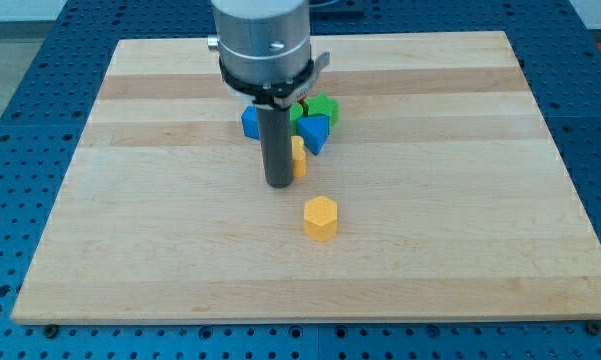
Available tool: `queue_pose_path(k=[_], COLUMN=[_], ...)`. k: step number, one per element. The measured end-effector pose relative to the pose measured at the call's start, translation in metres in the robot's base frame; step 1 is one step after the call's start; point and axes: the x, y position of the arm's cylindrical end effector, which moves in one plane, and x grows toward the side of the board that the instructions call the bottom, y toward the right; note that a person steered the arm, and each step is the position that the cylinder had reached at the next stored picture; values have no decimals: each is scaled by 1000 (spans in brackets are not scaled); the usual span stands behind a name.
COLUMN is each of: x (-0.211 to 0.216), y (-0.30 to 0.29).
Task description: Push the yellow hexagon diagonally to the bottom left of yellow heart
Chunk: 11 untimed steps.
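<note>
The yellow hexagon lies on the wooden board a little below the middle. A yellow block, probably the yellow heart, sits above and slightly left of it, mostly hidden behind my rod. My tip rests on the board just left of that yellow block, up and to the left of the hexagon, with a gap between tip and hexagon.
A cluster sits behind the rod: a blue block on its left, a blue triangular block on its right, and a green block above that. The board ends in blue perforated table all round.
</note>
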Motion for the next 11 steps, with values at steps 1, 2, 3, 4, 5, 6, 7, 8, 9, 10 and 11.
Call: queue_pose_path(k=[1,2,3,4,5,6,7,8,9,10,11], x=[3,26,90,163,164,149,72,67,62,56,55], y=[-1,-1,-2,-7,-1,42,73,77,75,58,30])
